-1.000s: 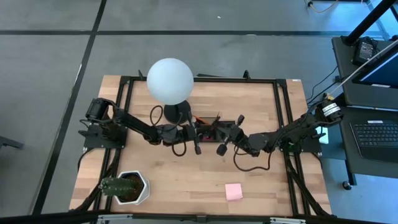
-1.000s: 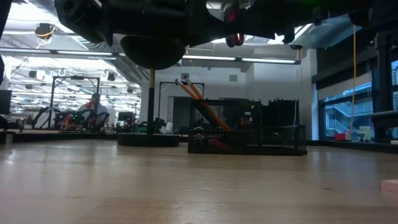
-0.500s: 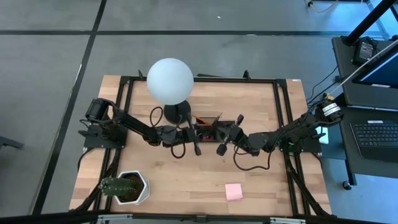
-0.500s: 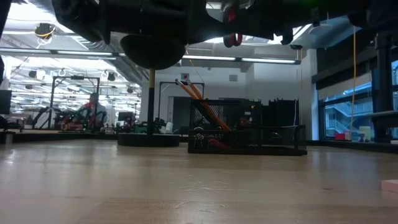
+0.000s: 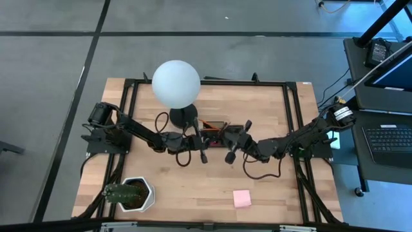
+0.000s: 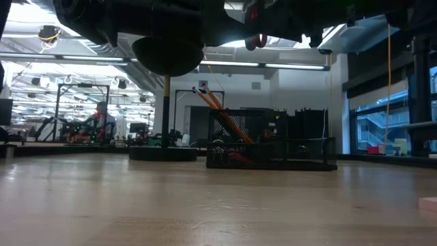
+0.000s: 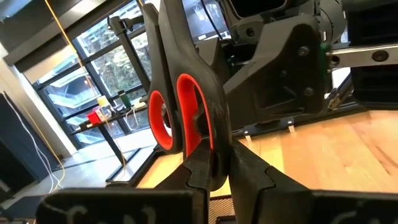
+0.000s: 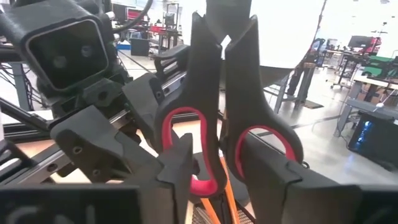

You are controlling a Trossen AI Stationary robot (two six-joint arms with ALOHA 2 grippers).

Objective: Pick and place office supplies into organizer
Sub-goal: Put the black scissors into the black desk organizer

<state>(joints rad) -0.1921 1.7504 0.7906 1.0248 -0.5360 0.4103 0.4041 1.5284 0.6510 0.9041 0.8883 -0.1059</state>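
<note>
The red-handled scissors (image 8: 221,118) hang in the air between my two grippers, above the black mesh organizer (image 6: 273,145). One red loop (image 6: 256,41) shows under the arms in the low view. My left gripper (image 7: 222,180) comes from the table's left and is shut on a handle loop. My right gripper (image 8: 224,165) comes from the right, and its fingers stand at either side of the handles' middle bars. Orange pencils (image 6: 218,109) lean in the organizer's tall cup. A pink sticky-note pad (image 5: 242,198) lies flat near the front edge. My left gripper pinches the scissors by the rim of one handle loop (image 7: 214,171), one finger on each flat face. The fingers lie level, coming from the table's left. The scissors are lifted clear of the organizer. My right gripper's fingers (image 8: 183,158) sit at the handle loops; whether they touch, I cannot tell.
The white globe lamp (image 5: 176,84) rises just behind the left arm, its round base (image 6: 164,154) left of the organizer. A plant in a white pot (image 5: 131,193) stands at the front left. Bare wood lies in front of the organizer.
Both arms have stayed in place above the organizer. My left wrist has rolled a little, and the scissors between the grippers have turned slightly with it.
</note>
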